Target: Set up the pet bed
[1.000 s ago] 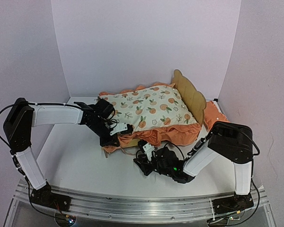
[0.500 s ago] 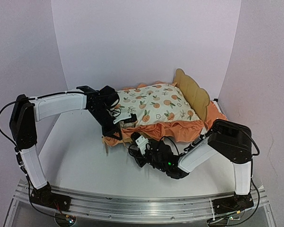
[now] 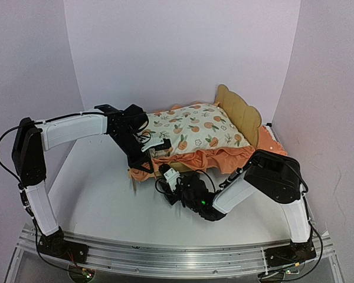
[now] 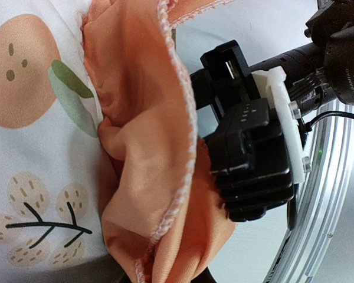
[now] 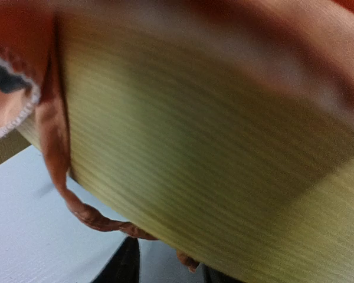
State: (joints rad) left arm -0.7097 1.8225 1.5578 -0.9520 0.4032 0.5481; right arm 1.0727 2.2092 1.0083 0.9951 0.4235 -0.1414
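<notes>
Left gripper point(image 3: 144, 161) is clamped on the orange ruffle at the near-left corner of the bedding, with cloth bunched between its fingers. I judge it holds there so the pad can be drawn square over the frame without the frill getting trapped underneath. The right gripper point(image 3: 163, 185) lies low on the table point(image 3: 94, 194) just beside that corner. Its fingers show apart at the bottom of its own view, with only bare surface and a cord end between them and nothing seen clamped. It seems to be closing on that cord end to grip it. The pet bed point(image 3: 242, 118) stands toward the back of the table, right of centre, with its scalloped headboard upright at the far right end. One plywood side rail point(image 5: 212, 147) fills the right wrist view, close and blurred. The mattress pad point(image 3: 192, 130), white with an orange fruit print, lies over the frame and hides the base. It looks roughly seated, though its left end sits bunched rather than flat, so the laying is probably not finished. The ruffle point(image 4: 141, 153) hangs in folds over the near rail, which is likely why a corner pinch is used rather than a hold on the flat top. A thin twisted orange cord point(image 5: 88, 215) dangles beside the rail to the table, and it could snag under the frame.
</notes>
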